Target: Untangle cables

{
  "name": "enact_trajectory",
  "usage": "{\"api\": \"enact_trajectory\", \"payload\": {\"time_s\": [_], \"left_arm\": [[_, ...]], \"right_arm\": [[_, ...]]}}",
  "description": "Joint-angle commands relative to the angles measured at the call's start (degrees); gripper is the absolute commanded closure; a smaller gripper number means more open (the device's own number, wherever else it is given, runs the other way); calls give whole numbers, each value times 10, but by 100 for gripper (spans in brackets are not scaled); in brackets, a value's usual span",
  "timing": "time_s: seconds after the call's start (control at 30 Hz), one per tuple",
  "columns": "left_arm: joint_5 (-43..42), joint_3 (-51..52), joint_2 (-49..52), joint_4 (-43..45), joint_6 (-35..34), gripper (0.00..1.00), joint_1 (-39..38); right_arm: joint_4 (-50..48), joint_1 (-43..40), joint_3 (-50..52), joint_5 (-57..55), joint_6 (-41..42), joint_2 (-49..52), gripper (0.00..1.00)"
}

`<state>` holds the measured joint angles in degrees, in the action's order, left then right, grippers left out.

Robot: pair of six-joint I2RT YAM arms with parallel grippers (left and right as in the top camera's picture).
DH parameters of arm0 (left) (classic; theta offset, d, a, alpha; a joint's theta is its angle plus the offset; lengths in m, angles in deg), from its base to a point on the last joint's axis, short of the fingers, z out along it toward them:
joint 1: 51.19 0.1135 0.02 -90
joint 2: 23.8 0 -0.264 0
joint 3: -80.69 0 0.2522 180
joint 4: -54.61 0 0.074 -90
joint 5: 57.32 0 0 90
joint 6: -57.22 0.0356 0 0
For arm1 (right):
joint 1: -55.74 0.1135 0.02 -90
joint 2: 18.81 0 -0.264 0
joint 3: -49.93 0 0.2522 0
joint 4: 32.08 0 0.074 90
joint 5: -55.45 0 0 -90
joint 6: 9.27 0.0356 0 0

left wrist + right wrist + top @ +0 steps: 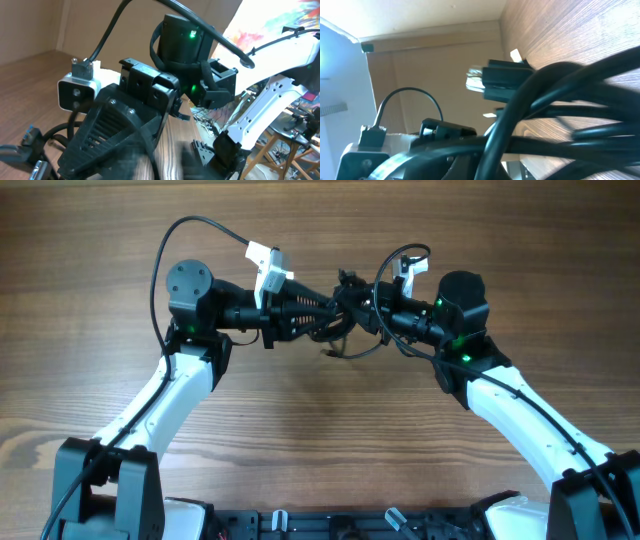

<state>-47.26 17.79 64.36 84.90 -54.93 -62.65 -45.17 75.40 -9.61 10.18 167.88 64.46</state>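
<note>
Brown wood-grain table (320, 450) with horizontal streaks

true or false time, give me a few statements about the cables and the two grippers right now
1. The left gripper and the right gripper meet at the cables. True.
2. The cables are white. False: they are black.
3. The right wrist view shows a plug end among the cords. True.
4. The cables lie as separate straight strands along the front edge of the table. False: they are bunched together between the two grippers, around mid-table.
5. The table is wood-grained. True.
</note>
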Motion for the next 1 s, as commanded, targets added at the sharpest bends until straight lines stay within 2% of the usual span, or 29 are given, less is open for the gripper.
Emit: {"api": "enact_trajectory", "payload": {"time_s": [0.0,0.03,0.27,0.37,0.47,0.57,0.6,0.67,0.73,0.8,0.97], "left_arm": [[5,-8,-4,3,-16,10,28],[2,-8,-4,3,-28,1,37],[-19,-7,-4,-26,-35,0,57],[-21,-7,-4,-91,33,1,57],[-38,-7,-4,-130,103,11,55],[-37,-7,-4,-157,174,6,36],[-23,-7,-4,-167,192,0,24],[19,-7,-4,-192,221,0,8],[91,-7,-4,-250,289,0,-16],[118,-7,-4,-262,329,0,-39],[302,-7,-4,-267,329,0,-81]], "right_arm": [[-7,-21,0,-5,15,-2,96],[-11,-26,0,-5,18,-2,96],[-96,-56,0,-20,115,-2,96],[-143,-56,0,-40,183,-2,96],[-157,-56,0,-44,261,-2,96],[-160,-55,0,-45,315,-2,96],[-160,-55,0,-47,315,-2,96],[-164,-55,0,-49,315,-2,96],[-177,-55,0,-49,315,-2,96],[-176,-55,0,-51,315,-2,96],[-179,-55,0,-44,315,-2,96]]}}
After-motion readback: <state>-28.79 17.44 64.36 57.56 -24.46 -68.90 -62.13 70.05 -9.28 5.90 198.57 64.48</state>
